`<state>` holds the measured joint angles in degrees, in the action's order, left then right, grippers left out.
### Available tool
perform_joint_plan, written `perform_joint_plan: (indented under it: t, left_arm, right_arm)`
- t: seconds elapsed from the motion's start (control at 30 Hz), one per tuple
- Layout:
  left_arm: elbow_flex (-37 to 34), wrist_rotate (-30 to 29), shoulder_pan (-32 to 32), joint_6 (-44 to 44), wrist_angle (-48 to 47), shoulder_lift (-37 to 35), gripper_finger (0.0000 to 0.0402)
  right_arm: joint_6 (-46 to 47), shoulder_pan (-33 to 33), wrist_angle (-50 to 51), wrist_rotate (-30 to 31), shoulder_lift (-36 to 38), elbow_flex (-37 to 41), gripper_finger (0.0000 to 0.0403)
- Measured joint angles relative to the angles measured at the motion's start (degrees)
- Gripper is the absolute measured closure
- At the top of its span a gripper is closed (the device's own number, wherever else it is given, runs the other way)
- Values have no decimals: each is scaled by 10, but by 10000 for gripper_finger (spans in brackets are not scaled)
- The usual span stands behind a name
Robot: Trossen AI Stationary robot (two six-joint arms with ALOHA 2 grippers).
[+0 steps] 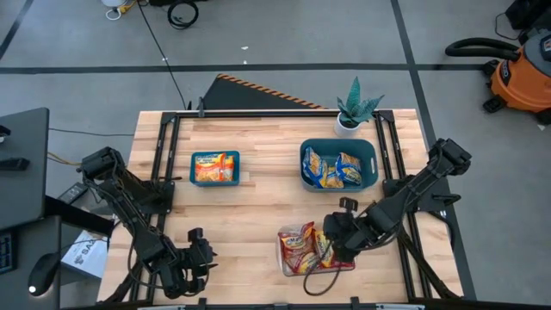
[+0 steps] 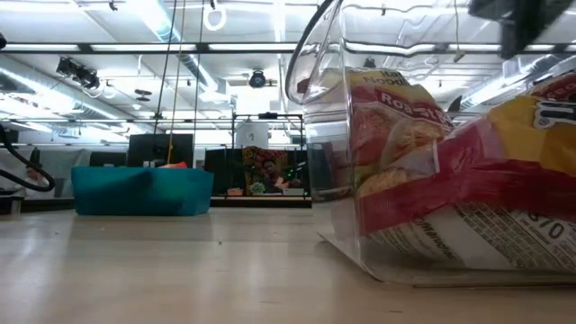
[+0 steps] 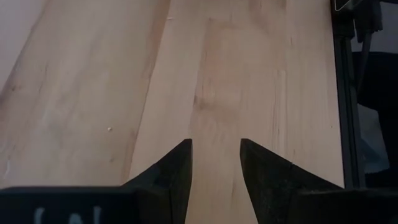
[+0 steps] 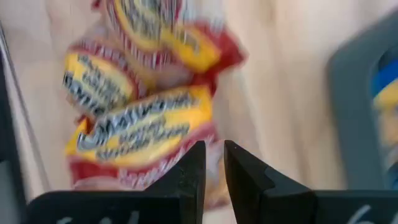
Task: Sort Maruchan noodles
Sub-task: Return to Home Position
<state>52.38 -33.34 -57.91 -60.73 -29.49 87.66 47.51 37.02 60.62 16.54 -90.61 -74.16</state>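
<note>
Red-and-yellow Maruchan packets (image 1: 301,248) lie piled in a clear plastic container (image 1: 288,267) near the table's front; they also show in the low view (image 2: 432,171). My right gripper (image 4: 214,163) hovers over this pile at the container's right side (image 1: 334,239). Its fingers are almost shut, just above the nearest packet's red edge (image 4: 149,177). An orange packet (image 1: 215,167) lies in the left teal bin (image 1: 195,157). Blue-and-yellow packets (image 1: 336,169) lie in the right teal bin (image 1: 372,155). My left gripper (image 3: 216,163) is open and empty over bare wood at the front left (image 1: 195,258). My right gripper comes slanting down at the near edge of the nearest red-and-yellow packet (image 4: 186,163) in the container. Its own fingers hide the spot, and I cannot tell whether they touch the packet.
A small potted plant (image 1: 355,108) stands at the far edge beside the right bin. Black frame rails (image 1: 164,172) run along the table's left and right sides. Bare wood lies between the two bins and left of the container.
</note>
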Motion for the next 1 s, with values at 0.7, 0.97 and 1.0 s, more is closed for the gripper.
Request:
perform_joint_plan:
  t: [0.7, 0.97, 1.0]
  left_arm:
    - [-106, -42, 102, 252, 130, -156, 266]
    - [-281, 34, 189, 359, 363, -296, 308]
    - [-305, 43, 200, 366, 395, -313, 313]
  right_arm:
    - [-192, -53, -381, 106, 327, 282, 370]
    - [-219, -97, -401, 96, 467, 357, 373]
    - [-224, -102, -405, 93, 483, 367, 373]
